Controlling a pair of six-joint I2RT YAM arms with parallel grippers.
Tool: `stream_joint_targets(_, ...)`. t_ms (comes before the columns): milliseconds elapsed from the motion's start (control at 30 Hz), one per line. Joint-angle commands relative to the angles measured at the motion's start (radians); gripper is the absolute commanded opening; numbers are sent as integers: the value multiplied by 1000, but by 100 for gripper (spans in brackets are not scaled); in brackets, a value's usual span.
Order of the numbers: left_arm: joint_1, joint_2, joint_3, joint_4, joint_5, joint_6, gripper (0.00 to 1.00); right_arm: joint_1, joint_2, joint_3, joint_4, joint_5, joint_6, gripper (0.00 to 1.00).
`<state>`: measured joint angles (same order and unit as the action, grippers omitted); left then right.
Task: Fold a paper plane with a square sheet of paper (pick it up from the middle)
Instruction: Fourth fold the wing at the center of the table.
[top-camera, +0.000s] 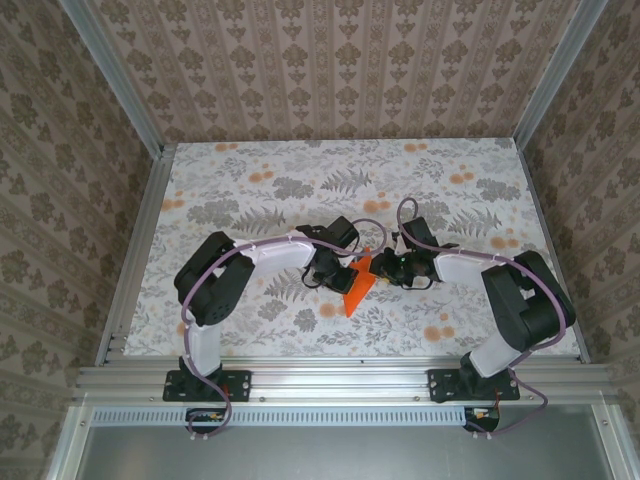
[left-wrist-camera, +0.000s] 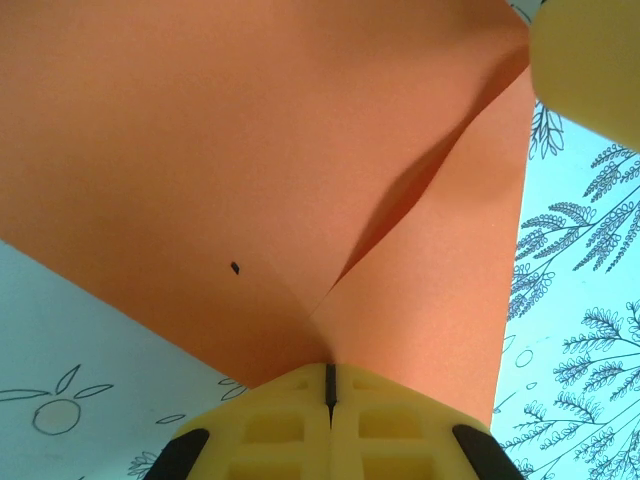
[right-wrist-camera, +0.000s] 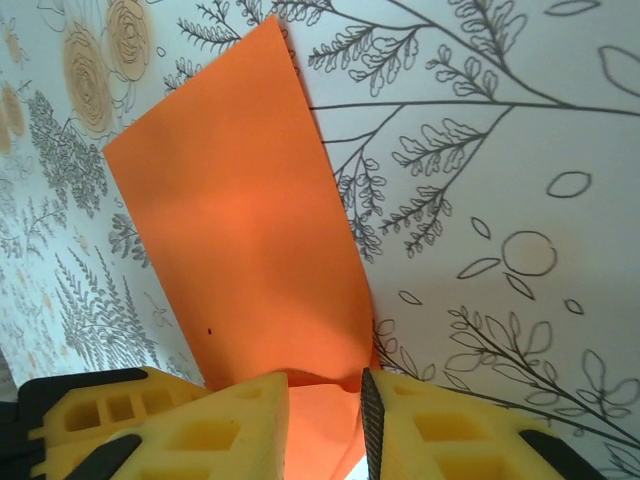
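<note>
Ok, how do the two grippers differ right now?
Left gripper is shut, pinching the paper; right gripper has its jaws apart, the paper showing between them unclamped. Left sits at a crease; right is at a fold too. Both are at the same paper.

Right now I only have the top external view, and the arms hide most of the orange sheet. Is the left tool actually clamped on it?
Observer: Yes. In the left wrist view the left tool has its pads shut together, and the sheet comes out of the seam.
Operator: Flat or creased there?
Observer: Creased. A fold line runs up from near the grip, with a shadowed flap beside it.
Operator: Right tool?
Observer: The right tool is open, with orange paper showing in the gap between its fingers.
</note>
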<state>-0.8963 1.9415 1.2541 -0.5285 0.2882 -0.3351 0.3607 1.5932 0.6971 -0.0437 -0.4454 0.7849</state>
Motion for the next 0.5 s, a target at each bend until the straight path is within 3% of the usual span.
stream_joint_targets(0, -4, -7, -14, -50, -21, 27, 0, 5, 23, 12, 33, -47, 9, 27)
stream_joint_targets(467, -3, -13, -17, -47, -23, 28, 0, 6, 15, 7, 0, -27, -5, 29)
